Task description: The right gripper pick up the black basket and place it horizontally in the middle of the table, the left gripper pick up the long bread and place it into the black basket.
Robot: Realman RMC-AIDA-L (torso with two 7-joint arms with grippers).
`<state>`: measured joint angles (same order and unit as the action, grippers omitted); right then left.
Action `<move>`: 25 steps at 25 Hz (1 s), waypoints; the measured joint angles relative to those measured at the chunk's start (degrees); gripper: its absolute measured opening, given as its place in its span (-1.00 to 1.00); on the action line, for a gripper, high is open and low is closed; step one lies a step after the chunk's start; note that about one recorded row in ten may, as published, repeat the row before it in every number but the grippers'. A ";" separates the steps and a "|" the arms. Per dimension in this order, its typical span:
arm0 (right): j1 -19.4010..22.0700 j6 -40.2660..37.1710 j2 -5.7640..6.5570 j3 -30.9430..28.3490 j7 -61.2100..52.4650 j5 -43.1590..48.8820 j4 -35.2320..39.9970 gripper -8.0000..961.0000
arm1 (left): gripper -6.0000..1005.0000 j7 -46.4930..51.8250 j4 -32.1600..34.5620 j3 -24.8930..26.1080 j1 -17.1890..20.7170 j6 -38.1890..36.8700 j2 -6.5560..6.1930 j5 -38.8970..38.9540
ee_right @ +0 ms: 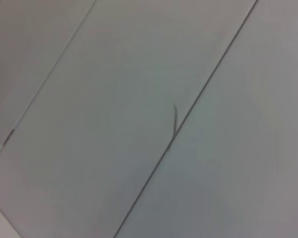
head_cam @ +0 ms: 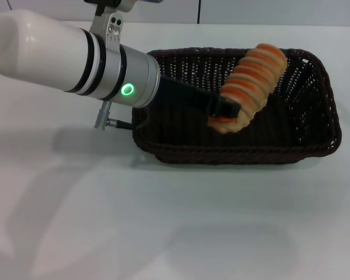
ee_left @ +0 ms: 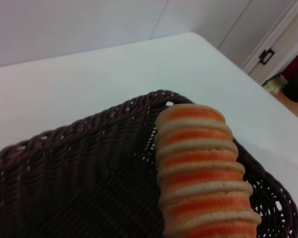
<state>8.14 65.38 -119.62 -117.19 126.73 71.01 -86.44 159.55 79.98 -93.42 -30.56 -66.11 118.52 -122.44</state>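
Note:
The black basket (head_cam: pixel 303 125) lies lengthwise across the middle of the white table (head_cam: pixel 163 221). My left gripper (head_cam: pixel 224 114), on the arm with the green light, reaches over the basket's inside and is opening to let go of the long bread (head_cam: pixel 251 81). The tan, orange-ridged loaf is tilted above the basket floor, its far end pointing up toward the back right corner. In the left wrist view the long bread (ee_left: pixel 201 173) fills the foreground over the basket's woven wall (ee_left: pixel 79 163). The right gripper is out of view; its wrist view shows only pale flat panels.
A grey cable plug (head_cam: pixel 105 122) hangs under the left arm beside the basket's left end. Bare white tabletop spreads in front of the basket and to its left.

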 joint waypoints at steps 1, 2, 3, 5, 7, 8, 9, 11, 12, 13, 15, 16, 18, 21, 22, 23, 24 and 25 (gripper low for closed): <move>0.18 0.00 0.00 0.17 0.00 0.00 -0.20 0.56 | -0.39 -0.87 0.02 -0.28 0.36 0.71 0.02 0.16; 0.41 0.01 0.00 0.32 0.00 0.00 -0.41 0.56 | -0.30 -1.50 0.18 -0.53 0.67 1.37 0.01 0.25; 0.61 -0.01 0.00 0.36 0.00 0.00 -0.59 0.56 | -0.22 -2.09 0.50 -0.88 1.04 2.15 0.00 0.42; 1.04 0.00 0.00 0.57 0.00 0.00 -1.01 0.56 | -0.04 -3.18 0.91 -1.25 1.50 3.00 -0.03 0.52; 1.54 -0.01 0.00 0.96 -0.01 0.00 -1.49 0.56 | 0.10 -4.04 1.12 -1.16 1.57 3.27 -0.04 0.61; 1.78 -0.01 0.00 1.14 -0.02 0.00 -1.73 0.56 | 0.14 -4.37 1.21 -0.99 1.48 3.41 -0.05 0.66; 1.96 -0.01 0.00 1.20 -0.04 0.00 -1.92 0.56 | 0.18 -4.54 1.30 -0.89 1.39 3.48 -0.06 0.69; 2.38 0.00 0.00 1.42 -0.06 -0.04 -2.31 0.56 | 0.26 -4.79 1.70 -0.74 1.24 3.67 -0.07 0.83; 2.55 0.00 0.00 1.54 -0.06 -0.19 -2.48 0.56 | 0.30 -4.83 2.20 -0.68 1.27 3.83 -0.11 0.85; 2.73 0.01 0.00 1.64 -0.06 -0.42 -2.63 0.56 | 0.34 -4.83 2.74 -0.57 1.39 3.92 -0.14 0.86; 3.21 0.06 0.00 1.72 -0.14 -1.32 -2.99 0.56 | 0.43 -4.86 5.21 1.04 2.73 4.20 -0.18 0.71; 3.43 -0.03 0.00 1.71 -0.38 -1.87 -3.21 0.56 | 0.47 -4.87 6.48 2.01 3.43 4.49 -0.22 0.57; 3.85 -0.33 0.00 1.70 -1.60 -2.61 -3.94 0.56 | 0.54 -5.53 10.41 4.67 6.48 5.39 -0.25 0.55; 4.80 -2.58 -0.07 1.30 -4.37 -3.64 -5.83 0.56 | 0.63 -8.09 18.60 7.79 13.64 8.54 -0.26 0.87; 5.14 -3.46 -0.12 1.27 -4.57 -4.45 -6.15 0.56 | 0.66 -8.87 21.40 8.18 16.47 9.85 -0.28 0.92; 5.50 -4.29 -0.15 1.14 -4.63 -5.67 -6.31 0.56 | 0.69 -9.73 24.58 8.47 19.47 11.30 -0.32 0.90; 5.80 -4.63 -0.14 0.87 -4.23 -7.22 -6.20 0.56 | 0.69 -10.45 27.04 8.62 22.26 12.70 -0.34 0.91; 5.98 -4.68 -0.13 0.40 -3.21 -8.95 -5.69 0.56 | 0.69 -11.32 30.17 8.74 25.56 14.50 -0.33 0.93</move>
<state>14.12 60.70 -119.75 -116.79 123.53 62.06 -92.14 148.23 110.15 -84.68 -5.00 -51.61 118.19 -121.50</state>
